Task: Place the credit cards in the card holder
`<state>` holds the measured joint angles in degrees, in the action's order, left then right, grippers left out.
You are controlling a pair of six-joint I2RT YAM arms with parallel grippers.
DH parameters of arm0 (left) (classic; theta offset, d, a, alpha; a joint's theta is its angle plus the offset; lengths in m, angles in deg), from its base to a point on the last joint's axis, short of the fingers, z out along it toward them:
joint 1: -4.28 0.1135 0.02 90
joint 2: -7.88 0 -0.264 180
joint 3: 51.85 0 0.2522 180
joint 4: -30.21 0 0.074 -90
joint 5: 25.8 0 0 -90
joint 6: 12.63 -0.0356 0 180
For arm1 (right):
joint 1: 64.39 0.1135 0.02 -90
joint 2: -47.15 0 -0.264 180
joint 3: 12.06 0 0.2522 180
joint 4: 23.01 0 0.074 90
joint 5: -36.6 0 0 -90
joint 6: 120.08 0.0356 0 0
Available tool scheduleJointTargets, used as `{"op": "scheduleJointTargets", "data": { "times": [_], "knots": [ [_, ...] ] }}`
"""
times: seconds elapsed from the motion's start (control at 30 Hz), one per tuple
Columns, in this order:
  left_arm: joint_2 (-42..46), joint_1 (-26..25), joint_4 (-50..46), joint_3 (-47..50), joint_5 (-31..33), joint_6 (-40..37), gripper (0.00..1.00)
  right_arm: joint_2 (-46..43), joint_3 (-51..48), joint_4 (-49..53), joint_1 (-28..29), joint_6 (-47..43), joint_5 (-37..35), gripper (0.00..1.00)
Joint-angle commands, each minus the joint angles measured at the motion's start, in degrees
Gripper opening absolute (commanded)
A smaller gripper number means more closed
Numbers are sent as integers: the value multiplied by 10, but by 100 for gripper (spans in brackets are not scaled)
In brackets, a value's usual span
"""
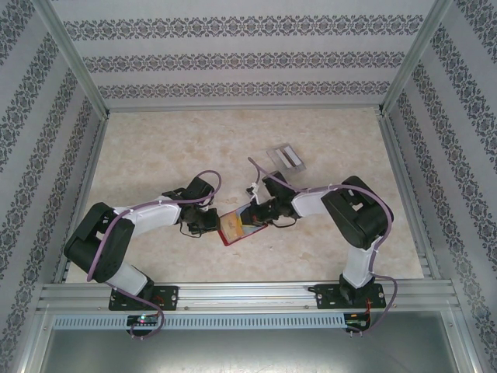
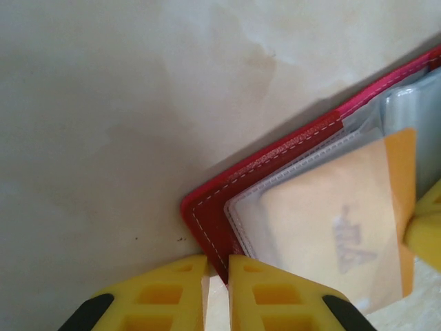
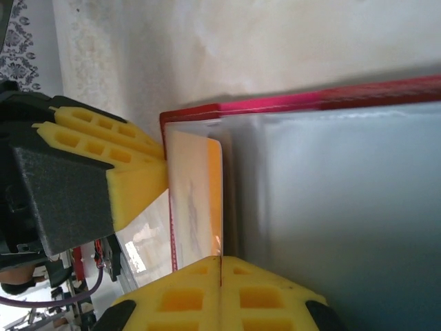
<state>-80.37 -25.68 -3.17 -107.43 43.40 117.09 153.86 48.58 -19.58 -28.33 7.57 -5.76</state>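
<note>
The left gripper [image 2: 218, 283] has its jaws drawn almost together, the red stitched corner of the card holder [image 2: 275, 155] in the slit between them. The right gripper [image 3: 220, 272] has its jaws pressed flat together at the edge of the orange-yellow card [image 3: 215, 186] — whether they pinch it, I cannot tell. The card sits part-way under a clear pocket. The holder lies open at the middle of the top view, on the marbled surface [image 1: 155, 140].

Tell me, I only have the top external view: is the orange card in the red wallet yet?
Observer: Mostly. On the left wrist view the orange card sits under a clear pocket of the card holder, and one strip sticks out.
Operator: Right gripper?
Observer: Right gripper is shut, fingertips at that exposed edge.
Operator: Left?
Observer: Left gripper pinches the holder's red corner.
</note>
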Motion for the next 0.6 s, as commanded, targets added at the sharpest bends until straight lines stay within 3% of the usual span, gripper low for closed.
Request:
{"op": "scheduleJointTargets", "data": {
  "times": [0.0, 0.2, 0.27, 0.57],
  "knots": [
    [-18, -8, -1, -12, 25, -19, 15, 2, 4, -13, 15, 15, -12, 0],
    [-11, -7, -7, -36, 32, -27, 15, 27, 12, -22, 43, 24, -4, 1],
    [-12, -7, -5, -39, 21, -20, 16, 24, 6, -34, 49, 38, -9, 12],
    [31, -4, -26, -32, 37, -22, 19, -81, -22, 43, 29, 14, -87, 35]
  ]
}}
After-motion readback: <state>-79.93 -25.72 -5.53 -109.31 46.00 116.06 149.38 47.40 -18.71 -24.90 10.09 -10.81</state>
